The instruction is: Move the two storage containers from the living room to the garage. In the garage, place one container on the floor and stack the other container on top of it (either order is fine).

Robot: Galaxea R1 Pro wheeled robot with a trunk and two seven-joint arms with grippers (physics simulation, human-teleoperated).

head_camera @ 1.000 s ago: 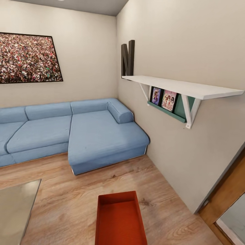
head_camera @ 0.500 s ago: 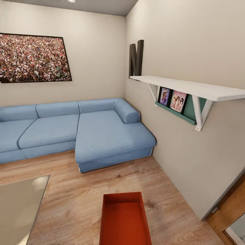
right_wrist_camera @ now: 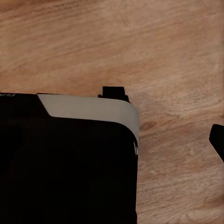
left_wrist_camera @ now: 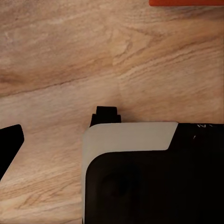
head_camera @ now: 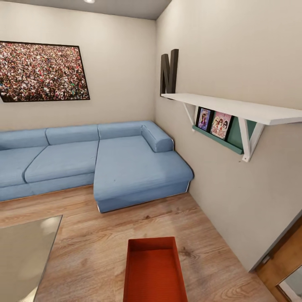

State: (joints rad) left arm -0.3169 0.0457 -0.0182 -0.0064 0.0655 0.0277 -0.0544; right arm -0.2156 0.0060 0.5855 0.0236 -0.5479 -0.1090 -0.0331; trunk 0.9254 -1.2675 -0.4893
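Storage container (head_camera: 154, 270) — orange-red, on plank floor (head_camera: 96, 235) before blue sofa (head_camera: 105, 161); both tools' state — empty.

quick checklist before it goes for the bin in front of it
1. Storage container in sight on the wood floor, straight ahead: ok.
2. Container empty and upright: ok.
3. Space around it: glass table off to its left, sofa well behind: ok.
4. Second container located: cannot tell.
5. Left gripper empty, over bare floor: ok.
6. Right gripper empty: ok.
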